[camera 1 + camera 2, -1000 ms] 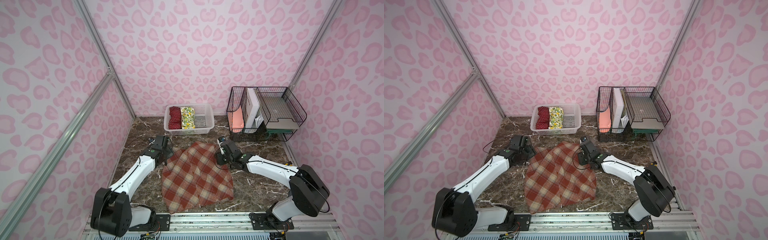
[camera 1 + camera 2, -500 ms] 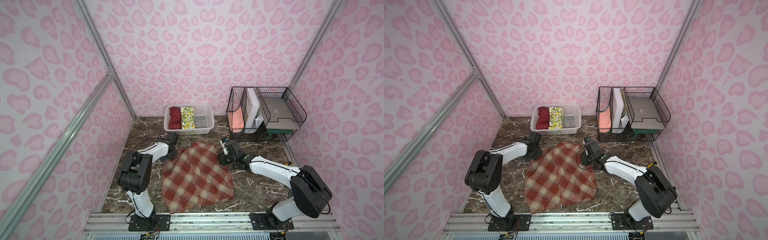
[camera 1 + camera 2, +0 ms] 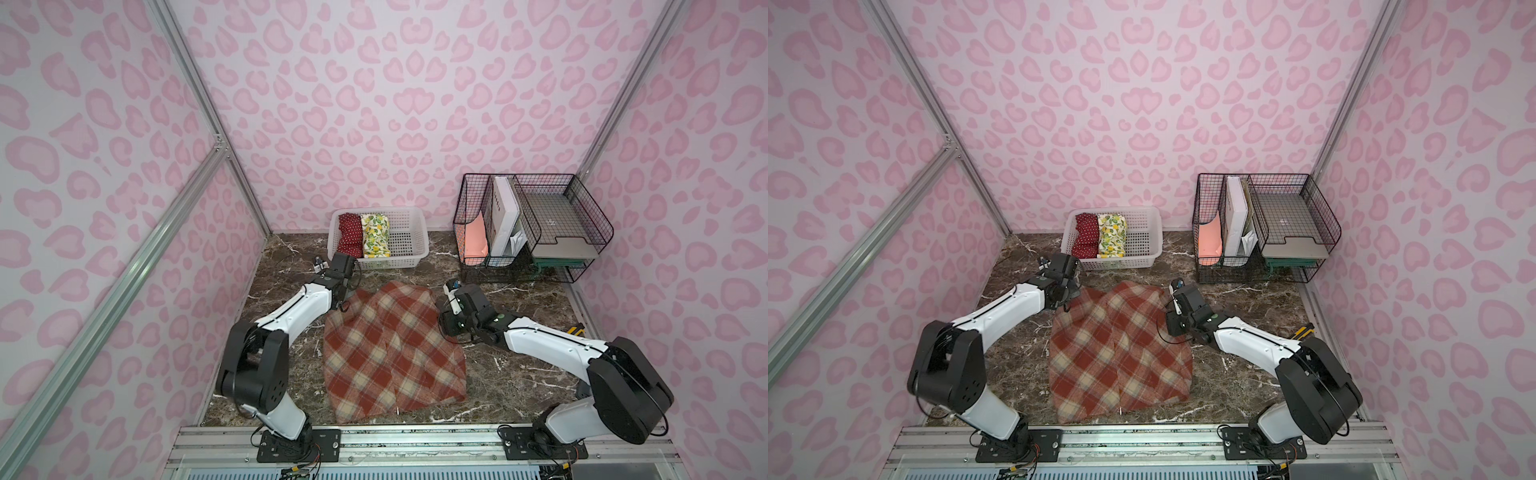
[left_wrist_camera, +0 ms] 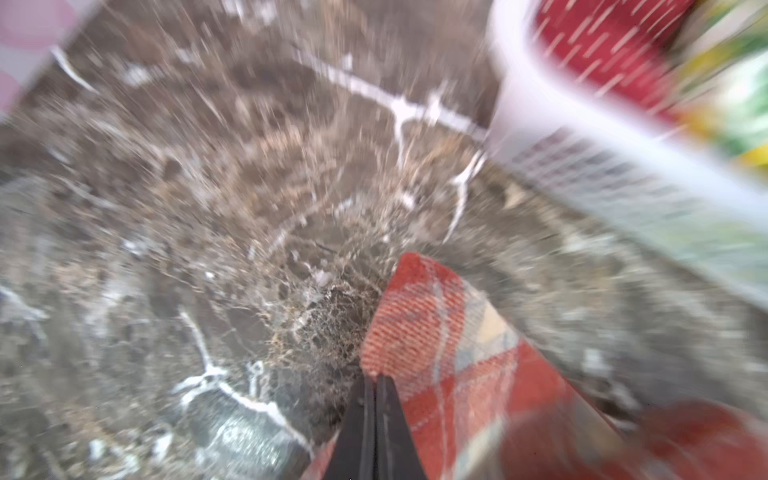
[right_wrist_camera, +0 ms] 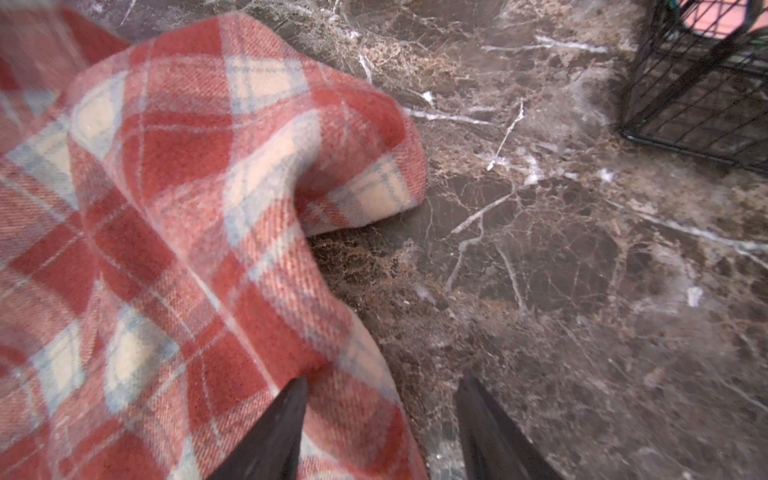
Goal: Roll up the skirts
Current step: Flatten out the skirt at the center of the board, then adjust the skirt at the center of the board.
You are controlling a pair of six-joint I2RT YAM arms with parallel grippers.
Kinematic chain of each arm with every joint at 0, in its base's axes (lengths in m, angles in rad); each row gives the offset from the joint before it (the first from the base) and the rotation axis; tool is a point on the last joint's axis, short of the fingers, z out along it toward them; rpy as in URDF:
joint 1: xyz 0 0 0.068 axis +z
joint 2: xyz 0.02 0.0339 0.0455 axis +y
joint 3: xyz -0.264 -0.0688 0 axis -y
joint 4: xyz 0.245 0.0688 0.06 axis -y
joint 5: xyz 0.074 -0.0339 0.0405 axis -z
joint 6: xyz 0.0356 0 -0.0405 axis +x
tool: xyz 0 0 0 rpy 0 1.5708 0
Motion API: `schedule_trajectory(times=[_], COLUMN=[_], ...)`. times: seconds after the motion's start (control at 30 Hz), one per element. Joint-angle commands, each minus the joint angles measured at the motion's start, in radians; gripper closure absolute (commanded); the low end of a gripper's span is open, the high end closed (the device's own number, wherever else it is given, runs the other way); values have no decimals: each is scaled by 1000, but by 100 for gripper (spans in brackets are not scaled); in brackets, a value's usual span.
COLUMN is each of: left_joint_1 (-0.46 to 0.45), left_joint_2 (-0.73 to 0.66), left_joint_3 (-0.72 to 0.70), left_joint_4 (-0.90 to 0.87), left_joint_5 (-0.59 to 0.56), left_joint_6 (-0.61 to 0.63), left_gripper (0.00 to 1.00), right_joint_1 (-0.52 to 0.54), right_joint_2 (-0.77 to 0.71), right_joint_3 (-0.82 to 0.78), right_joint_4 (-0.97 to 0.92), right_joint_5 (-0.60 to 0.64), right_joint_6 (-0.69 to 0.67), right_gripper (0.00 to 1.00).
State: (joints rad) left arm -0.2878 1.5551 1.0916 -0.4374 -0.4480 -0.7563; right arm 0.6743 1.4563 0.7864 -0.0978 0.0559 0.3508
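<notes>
The left wrist view is smearing badly, so the basket (image 4: 540, 108) beyond the left tool (image 4: 376, 380) is showing only as a white blur with red and yellow-green streaks inside. The left tool's fingers are pressing together at a corner of the plaid skirt (image 4: 440, 345). The cloth is touching their tips and passing beneath them, but I cannot tell whether any of it is being pinched. In both top views the fingers of both tools are hiding under the wrist housings. The right tool (image 5: 382, 378) is standing with its fingers apart and gripping nothing, straddling the skirt's edge, with one finger (image 5: 286, 419) over plaid and its partner over bare desk (image 5: 582, 291). Just past those tips the skirt's corner is humping up in a fold, and farther off the frame is cutting off a black wire rack (image 5: 685, 95). The rest of the plaid skirt is lying spread between the two tools and back toward the arm bases. The dotted skirt (image 3: 348, 235) and lemon skirt (image 3: 375, 235) are sitting rolled, side by side, in the basket just beyond the left tool, with its near wall hiding their lower ends. The desk is showing dark brown marble with white veins, and pink blotched walls (image 3: 395, 104) are closing it in on three sides.
</notes>
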Motion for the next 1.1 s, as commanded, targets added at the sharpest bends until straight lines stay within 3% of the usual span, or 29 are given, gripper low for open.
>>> schedule_trajectory(times=[0.0, 0.1, 0.13, 0.17, 0.23, 0.33, 0.4, 0.53, 0.6, 0.73, 0.87, 0.9, 1.07], left_joint_1=[2, 13, 22, 37, 75, 118, 127, 104, 44, -137, -326, -371, -572], left_joint_2=[-101, -156, -158, -161, -172, -198, -195, -255, -308, -420, -576, -615, -747], left_joint_3=[-59, -120, -130, -144, -149, -135, -102, -143, -202, -306, -409, -427, -544], left_joint_4=[-62, -111, -158, -159, -184, -187, -229, -220, -215, -269, -357, -381, -335], left_joint_5=[-127, -227, -278, -292, -297, -270, -235, -19, 29, 90, 149, 150, 201], left_joint_6=[-4, -92, -145, -145, -176, -176, -183, -194, -221, -324, -515, -566, -779], left_gripper=[100, 100, 94, 77, 72, 40, 32, 33, 34, 36, 43, 48, 95], right_joint_1=[-1, -2, -1, -1, -1, -1, -1, -13, -45, -133, -127, -127, -130], right_joint_2=[-17, -22, -25, -31, -44, -49, -39, -14, 5, 48, 126, 133, 224], right_joint_3=[-17, -23, -23, -24, -29, -28, -20, -26, -37, -47, -3, -7, 47], right_joint_4=[35, 36, 34, 30, 26, 11, 1, 7, 59, 187, 221, 238, 215], right_joint_5=[-6, -14, -20, -21, -24, -23, -24, 14, -35, -225, -382, -400, -428], right_joint_6=[10, 19, 20, 23, 26, 24, 23, 37, 32, 25, 20, 27, 32], right_gripper=[38, 38, 37, 37, 37, 36, 36, 33, 31, 29, 33, 35, 56])
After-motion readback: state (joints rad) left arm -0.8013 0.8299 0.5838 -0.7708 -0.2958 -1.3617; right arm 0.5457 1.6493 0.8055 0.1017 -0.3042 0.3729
